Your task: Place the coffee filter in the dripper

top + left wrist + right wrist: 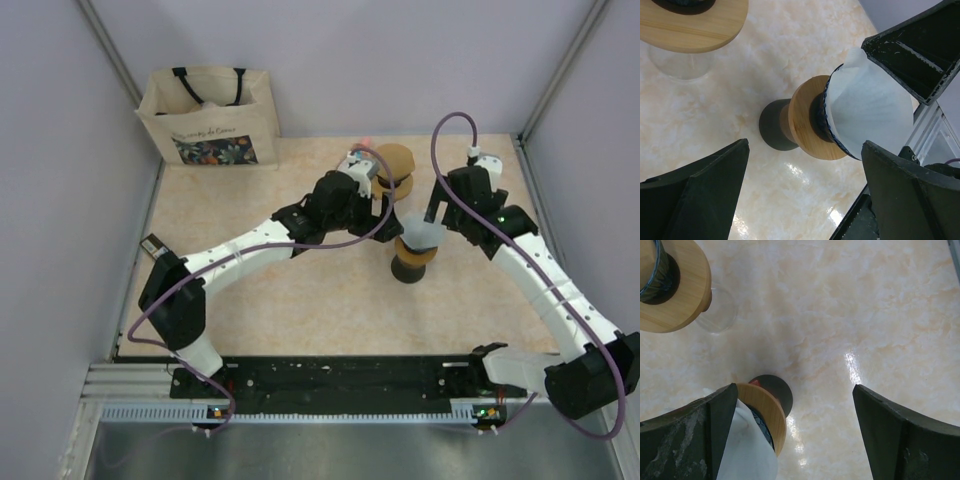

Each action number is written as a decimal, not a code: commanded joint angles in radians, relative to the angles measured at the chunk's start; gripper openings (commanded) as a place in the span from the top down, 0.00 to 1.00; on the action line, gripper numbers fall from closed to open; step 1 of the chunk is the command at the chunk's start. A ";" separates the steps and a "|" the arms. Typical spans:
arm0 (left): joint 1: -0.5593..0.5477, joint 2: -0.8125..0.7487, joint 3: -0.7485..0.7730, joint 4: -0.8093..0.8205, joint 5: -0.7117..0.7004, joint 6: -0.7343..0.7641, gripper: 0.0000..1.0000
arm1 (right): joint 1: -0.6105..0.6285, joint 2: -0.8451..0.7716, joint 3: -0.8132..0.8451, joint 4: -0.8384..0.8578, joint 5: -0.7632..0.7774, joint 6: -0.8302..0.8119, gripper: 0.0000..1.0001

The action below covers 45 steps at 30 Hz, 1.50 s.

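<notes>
**Editor:** Which step are we looking at?

**Photographer:** The paper is in, by my reading. The white coffee filter sits in the mouth of the dripper, which stands on the marbled desk between the 2 arms. The right pincer is spread wide around the dripper with 1 finger beside the paper, and it grips nothing. The left pincer gapes just as wide, empty, facing the dripper.

**Editor:** And the next move?

**Photographer:** I would say both arms lift clear, straight and slow, so that no finger snags the paper's rim.

**Editor:** Anything unclear?

**Photographer:** Whether the filter is seated flush. From overhead it is only a pale patch, and the right wrist view cuts it off at the bottom edge behind a finger. I cannot tell if that finger touches the paper. Another wooden-collared stand over clear glass is cropped in both wrist views.
</notes>
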<state>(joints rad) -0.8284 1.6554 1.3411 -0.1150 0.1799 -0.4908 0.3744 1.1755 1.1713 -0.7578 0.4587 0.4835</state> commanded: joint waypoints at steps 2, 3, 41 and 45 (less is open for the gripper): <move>0.000 0.021 0.030 0.026 0.035 -0.012 0.01 | -0.008 -0.005 -0.022 0.045 -0.012 0.004 0.01; -0.001 0.024 0.030 0.020 0.036 -0.012 0.01 | -0.008 -0.008 -0.022 0.045 -0.012 0.004 0.01; 0.491 -0.758 -0.338 -0.397 -0.655 -0.051 0.01 | -0.086 -0.250 -0.042 0.023 0.297 0.124 0.01; 0.508 -0.835 -0.402 -0.462 -0.738 -0.091 0.01 | -0.086 -0.281 -0.094 0.044 0.319 0.118 0.01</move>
<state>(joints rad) -0.3336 0.8944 0.9848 -0.5041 -0.4240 -0.5274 0.2928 0.9348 1.1099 -0.7414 0.7311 0.5880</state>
